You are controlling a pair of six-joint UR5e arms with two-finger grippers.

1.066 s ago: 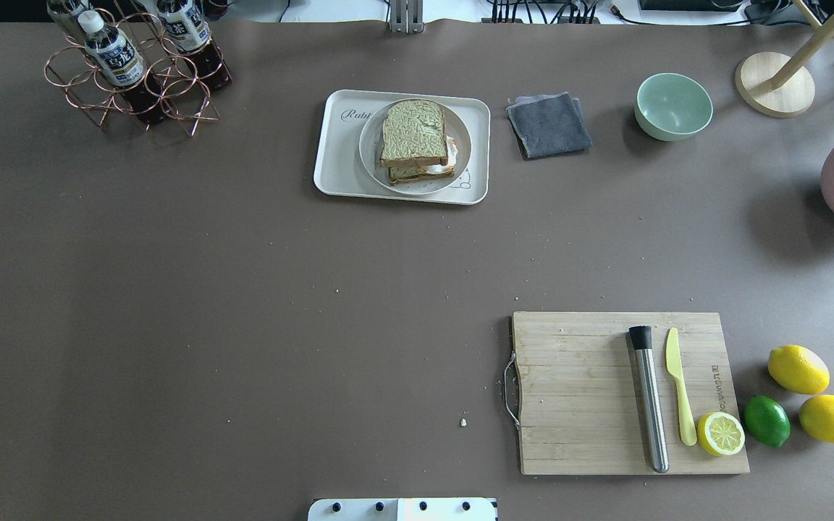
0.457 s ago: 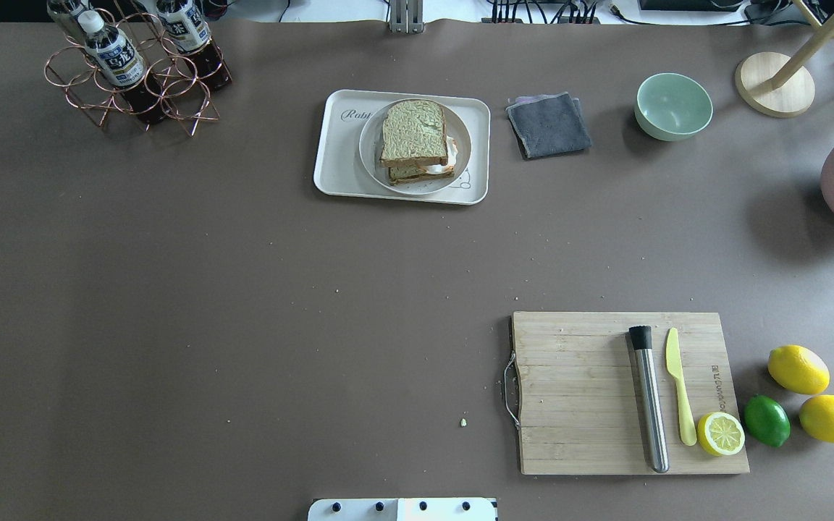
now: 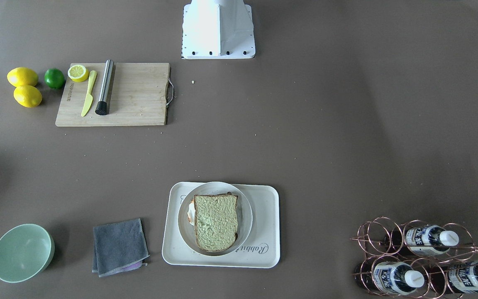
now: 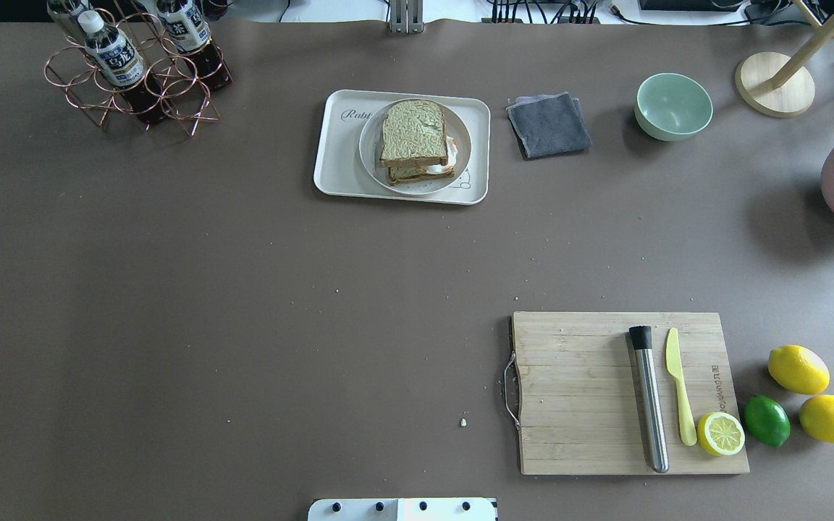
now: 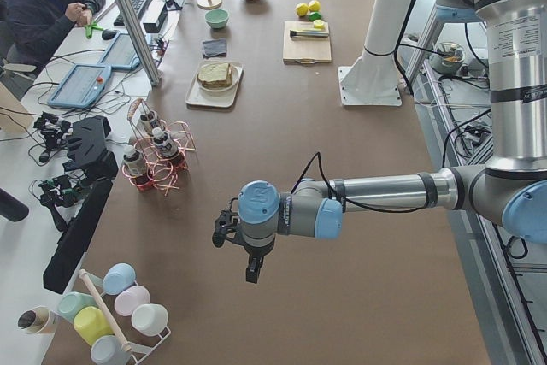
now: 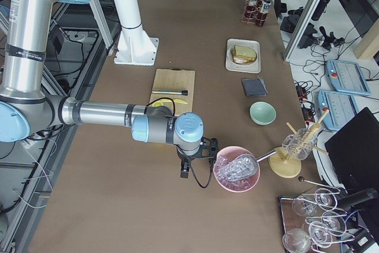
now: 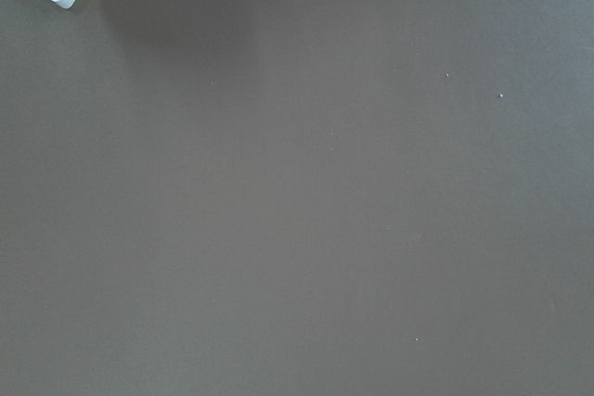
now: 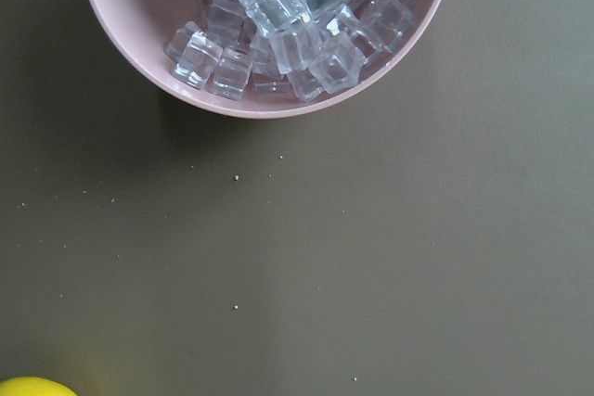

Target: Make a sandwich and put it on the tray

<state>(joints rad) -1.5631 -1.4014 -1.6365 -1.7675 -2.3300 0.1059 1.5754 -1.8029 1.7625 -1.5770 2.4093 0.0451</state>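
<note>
With the sandwich (image 4: 415,137) resting on a plate (image 4: 371,155) on the tray (image 4: 334,155), far from the left gripper (image 5: 253,273) and right gripper (image 6: 184,172), whose finger spacing I cannot tell, the likeliest mishap is the right one clipping the ice bowl (image 8: 125,34) just beside it when it swings.

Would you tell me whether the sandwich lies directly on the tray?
No, the sandwich rests on a round white plate, and that plate sits on the tray.
</note>
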